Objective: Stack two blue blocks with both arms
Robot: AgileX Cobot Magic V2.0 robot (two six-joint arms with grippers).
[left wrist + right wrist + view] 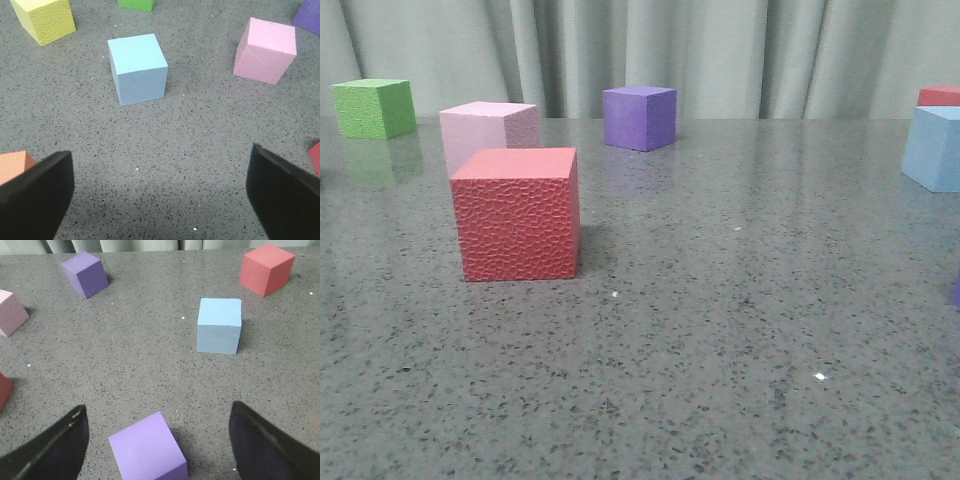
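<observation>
Your grey speckled table (720,330) spread with cubes, textured red cube (516,213) nearest in front, one blue block (137,68) standing ahead of your wide-spread, empty left gripper (160,195), the other blue block (219,325) ahead of your equally wide right gripper (159,445), a lilac cube (147,450) on the table below its fingers.

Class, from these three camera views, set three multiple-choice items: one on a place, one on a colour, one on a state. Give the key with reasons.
1. In the front view, the pink cube stands
A. behind the red cube
B. on top of it
C. in front of it

2. The cube nearest the right claw is
A. green
B. purple
C. yellow

3. The left claw is
A. shut on a blue block
B. open, holding nothing
C. shut on a pink cube

Key:
1 A, the red cube partly hides it.
2 B, the purple cube sits on the table below its fingers.
3 B, the blue block lies beyond its spread fingers.
</observation>
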